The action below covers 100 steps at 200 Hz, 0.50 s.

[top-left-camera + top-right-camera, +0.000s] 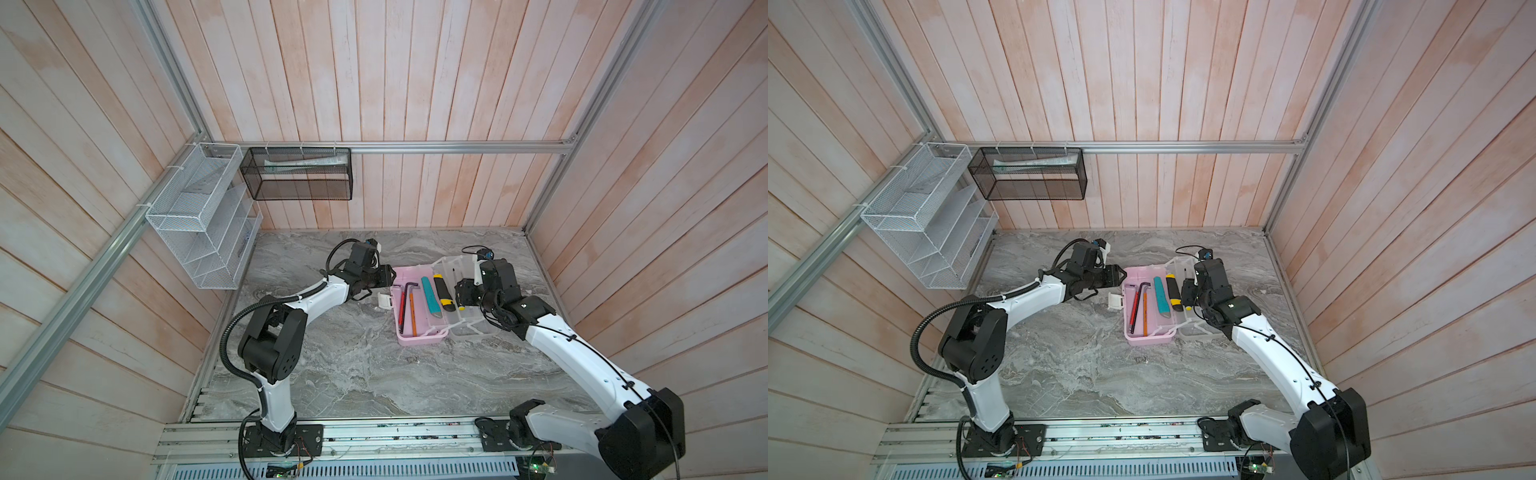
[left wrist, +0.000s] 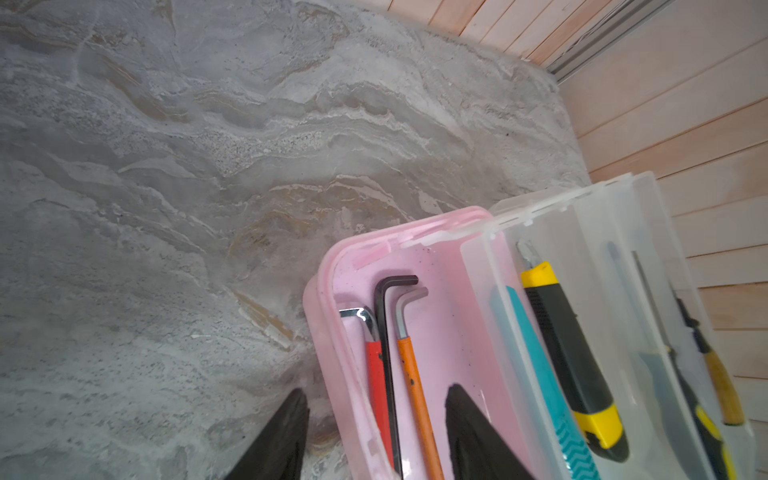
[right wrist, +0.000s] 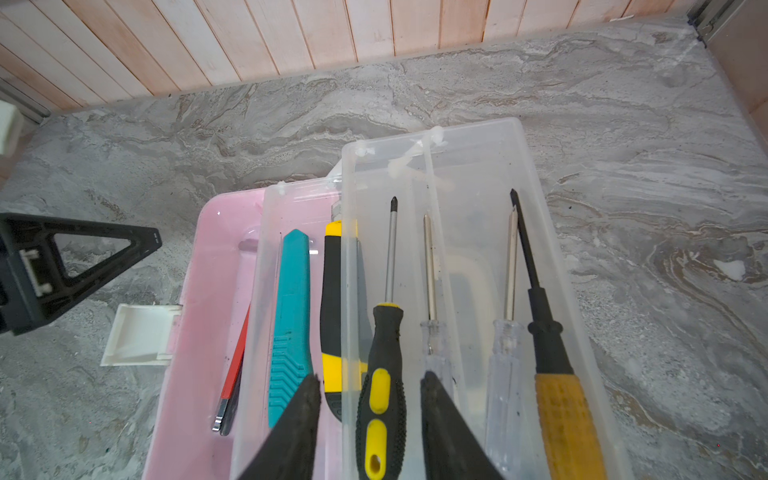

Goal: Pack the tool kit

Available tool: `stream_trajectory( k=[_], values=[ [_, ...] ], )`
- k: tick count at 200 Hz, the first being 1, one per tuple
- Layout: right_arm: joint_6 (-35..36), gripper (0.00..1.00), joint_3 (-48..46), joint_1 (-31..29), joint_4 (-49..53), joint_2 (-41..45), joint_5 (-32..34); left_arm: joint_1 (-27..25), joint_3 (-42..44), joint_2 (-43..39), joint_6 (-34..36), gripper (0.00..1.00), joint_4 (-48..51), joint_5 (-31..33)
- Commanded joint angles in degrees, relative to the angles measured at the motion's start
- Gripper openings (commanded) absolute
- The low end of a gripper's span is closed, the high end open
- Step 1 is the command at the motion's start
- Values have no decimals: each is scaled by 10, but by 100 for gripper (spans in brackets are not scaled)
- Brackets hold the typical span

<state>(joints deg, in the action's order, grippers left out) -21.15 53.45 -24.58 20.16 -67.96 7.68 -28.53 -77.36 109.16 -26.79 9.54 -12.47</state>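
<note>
Open tool kit case (image 1: 417, 341) just right of centre in a top view, on worktop (image 1: 353, 374); left pincer (image 2: 376, 390) half-wide above and just left of pink wall (image 2: 328, 332); right pincer (image 3: 370, 376) narrowly open above black-yellow screwdriver (image 3: 382, 340) in lid (image 3: 469, 166), unclamped.

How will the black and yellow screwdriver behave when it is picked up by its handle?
The screwdriver looks stiff: steel shaft, solid handle. Its dotted rubber grip probably will not slip. The handle is rounded and the clear lid is smooth, so a nudge may roll it.
</note>
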Motion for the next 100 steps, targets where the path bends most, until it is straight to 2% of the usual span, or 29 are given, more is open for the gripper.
stream_trajectory(
  k=[1,44,100],
  values=[
    [8,40,-8,4,-12,12,19,-9,-43,25,32,53,37,35],
    [11,40,-16,6,-17,16,14,-24,-100,72,47,52,87,89],
    [12,40,-40,17,-31,31,15,-25,-157,133,29,40,134,116]
  ],
)
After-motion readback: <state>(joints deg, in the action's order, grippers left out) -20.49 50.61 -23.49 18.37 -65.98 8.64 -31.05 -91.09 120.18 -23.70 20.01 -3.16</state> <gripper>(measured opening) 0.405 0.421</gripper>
